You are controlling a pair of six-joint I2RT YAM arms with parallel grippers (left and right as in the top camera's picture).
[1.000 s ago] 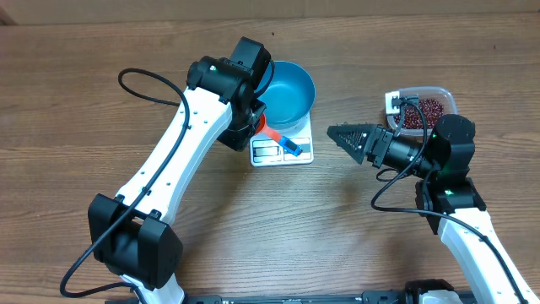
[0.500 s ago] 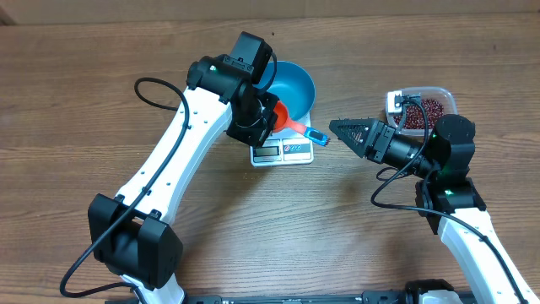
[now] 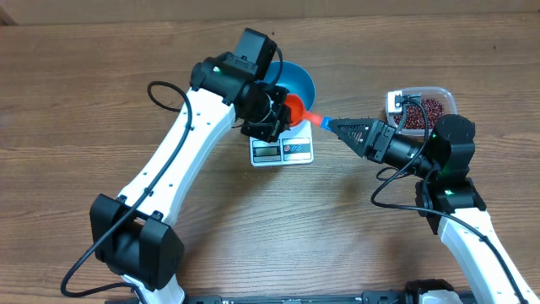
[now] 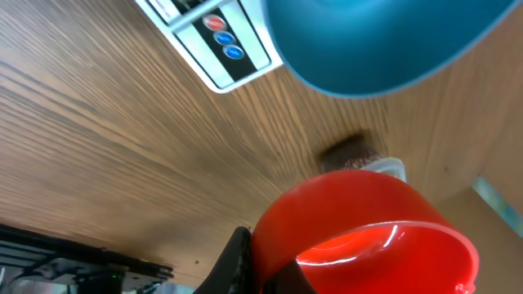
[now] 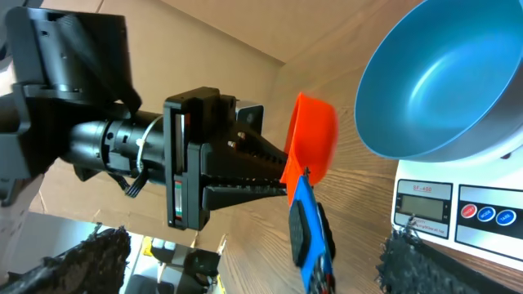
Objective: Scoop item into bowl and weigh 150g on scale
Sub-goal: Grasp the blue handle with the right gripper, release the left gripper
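Bowl (image 3: pixel 297 84): deep, round, glossy blue, seated on the flat white scale (image 3: pixel 283 150). Beans (image 3: pixel 426 111): tiny matte maroon grains heaped in a clear tub (image 3: pixel 447 95) at the right, well apart from the bowl. Tabletop (image 3: pixel 76 101): brown wood grain. My left tool (image 3: pixel 277 114) is clamped on a smooth red scoop (image 3: pixel 295 108) beside the bowl's rim. My right tool (image 3: pixel 332 126) is spread wide, with the scoop's blue handle between its jaws, ungripped.

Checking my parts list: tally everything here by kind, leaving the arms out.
Blue bowl: 1
White scale: 1
Red scoop: 1
Clear tub: 1
Bean heap: 1
Total: 5
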